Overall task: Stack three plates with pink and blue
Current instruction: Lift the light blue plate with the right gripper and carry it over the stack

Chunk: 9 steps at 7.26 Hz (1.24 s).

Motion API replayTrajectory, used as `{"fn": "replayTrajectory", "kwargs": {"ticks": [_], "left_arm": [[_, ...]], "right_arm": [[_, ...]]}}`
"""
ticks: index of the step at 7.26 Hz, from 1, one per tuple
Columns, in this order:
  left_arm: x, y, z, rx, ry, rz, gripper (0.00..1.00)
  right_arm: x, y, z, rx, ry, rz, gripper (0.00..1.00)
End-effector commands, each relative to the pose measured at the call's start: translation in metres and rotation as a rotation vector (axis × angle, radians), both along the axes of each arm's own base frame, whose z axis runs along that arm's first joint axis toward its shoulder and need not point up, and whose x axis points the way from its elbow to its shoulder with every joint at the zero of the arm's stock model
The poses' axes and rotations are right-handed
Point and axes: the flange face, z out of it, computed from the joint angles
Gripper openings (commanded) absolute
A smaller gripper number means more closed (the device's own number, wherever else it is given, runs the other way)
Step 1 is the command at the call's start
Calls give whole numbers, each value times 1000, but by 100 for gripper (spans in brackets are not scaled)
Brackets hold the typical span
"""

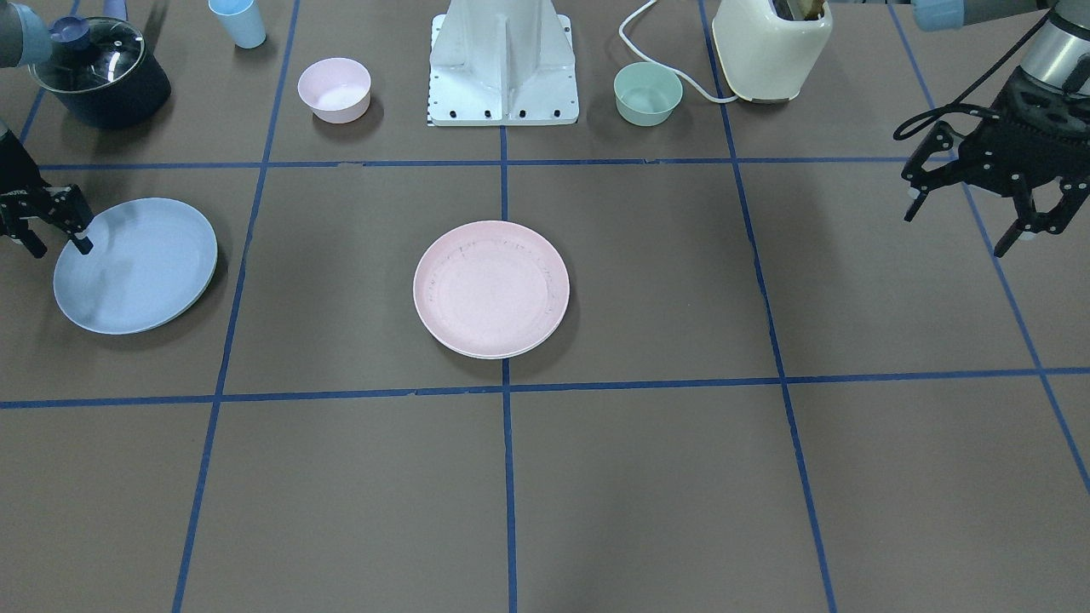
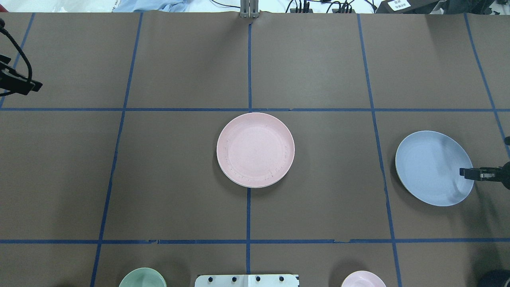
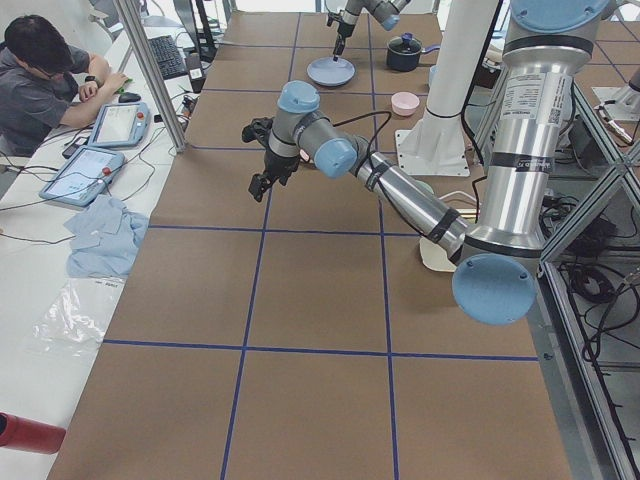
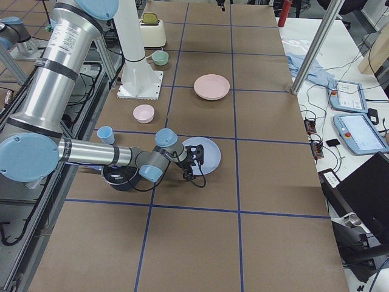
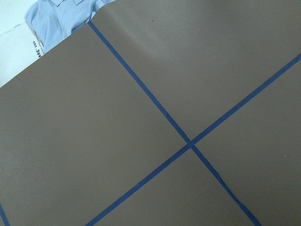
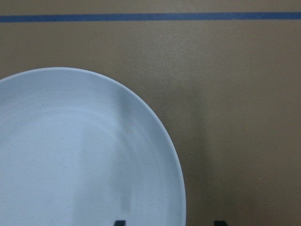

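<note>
The pale pink plate (image 1: 491, 288) lies flat at the table's middle, also in the overhead view (image 2: 255, 149). The light blue plate (image 1: 134, 265) lies on the robot's right side (image 2: 433, 167). A thin pale rim shows under its edge; I cannot tell whether that is the cream plate, which is otherwise not seen. My right gripper (image 1: 60, 248) is open and low, its jaws straddling the blue plate's rim (image 6: 169, 222). My left gripper (image 1: 971, 223) is open and empty, raised over bare table far from both plates.
Along the robot's side stand a small pink bowl (image 1: 335, 88), a small green bowl (image 1: 648, 93), a cream toaster (image 1: 771, 42), a dark pot with a glass lid (image 1: 102, 72), a blue cup (image 1: 238, 21) and the white robot base (image 1: 504, 64).
</note>
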Motion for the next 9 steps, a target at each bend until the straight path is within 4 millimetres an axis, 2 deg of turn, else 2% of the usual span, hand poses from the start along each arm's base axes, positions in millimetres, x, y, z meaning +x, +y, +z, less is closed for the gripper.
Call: {"fn": "replayTrajectory", "kwargs": {"ticks": [1, 2, 3, 4, 6, 7, 8, 9], "left_arm": [[0, 0, 1, -1, 0, 0, 100], [0, 0, 0, 1, 1, 0, 100], [1, 0, 1, -2, 1, 0, 100], [1, 0, 1, -2, 1, 0, 100], [0, -1, 1, -4, 0, -2, 100], [0, -1, 1, -5, 1, -3, 100], [0, -1, 1, -5, 1, -3, 100], [1, -2, 3, -8, 0, -3, 100]], "right_arm": [[-2, 2, 6, -7, 4, -8, 16], [-3, 1, 4, 0, -2, -7, 0], [-5, 0, -2, 7, -11, -8, 0], [-6, -2, -15, 23, -32, -9, 0], [-14, -6, -74, 58, -133, -20, 0], [-25, -22, -107, 25, -230, 7, 0], [-41, -38, -151, 14, -286, 14, 0], [-64, -62, -207, -20, -332, 46, 0]]}}
